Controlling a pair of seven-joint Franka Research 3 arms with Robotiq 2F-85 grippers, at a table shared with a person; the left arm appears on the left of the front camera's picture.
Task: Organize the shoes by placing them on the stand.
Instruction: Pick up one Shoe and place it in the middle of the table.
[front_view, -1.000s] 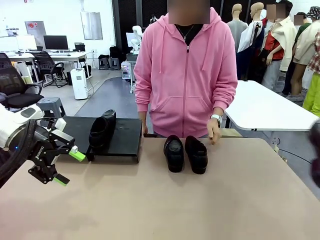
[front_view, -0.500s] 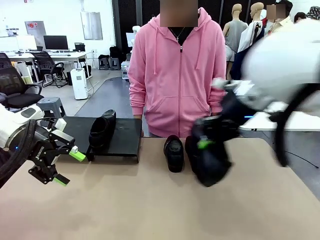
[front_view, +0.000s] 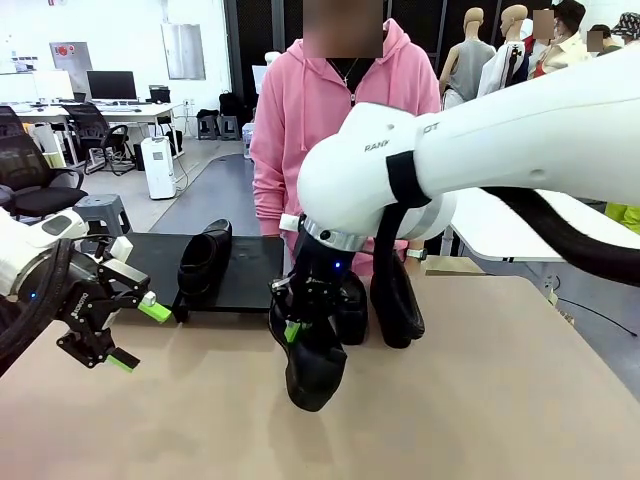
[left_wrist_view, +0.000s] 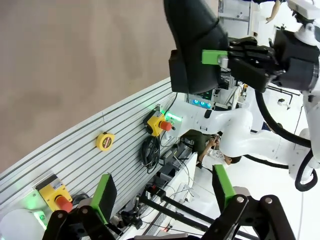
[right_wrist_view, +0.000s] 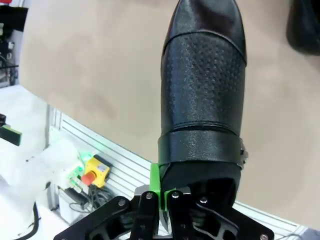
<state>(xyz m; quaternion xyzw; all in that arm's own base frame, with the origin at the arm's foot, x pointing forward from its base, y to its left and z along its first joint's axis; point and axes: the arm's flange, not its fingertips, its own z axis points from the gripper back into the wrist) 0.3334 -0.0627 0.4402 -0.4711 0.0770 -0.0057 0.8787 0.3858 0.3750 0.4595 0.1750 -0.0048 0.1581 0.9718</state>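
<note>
A tan tabletop (front_view: 500, 400) fills the near part of an open workroom, and a person (front_view: 290, 120) in a pink hoodie stands at its far side. The right arm (front_view: 520, 130) reaches in from the right and across the middle, wrist bent down. The right hand (front_view: 294, 332) is clamped tight on the heel end of the held shoe (front_view: 312, 372), which hangs toe-down over the middle of the tabletop; whether the toe touches cannot be told. Just beyond it, two other shoes (front_view: 398, 300) stand side by side, partly hidden by the arm. The stand (front_view: 255, 275) sits at the far left with a fourth shoe (front_view: 205, 258) on it. The left hand (front_view: 138, 337) hovers tilted at the near left. Its green-padded fingers (front_view: 155, 312) are spread wide with nothing between them. It is close to the stand's left end and well apart from the held shoe.
</note>
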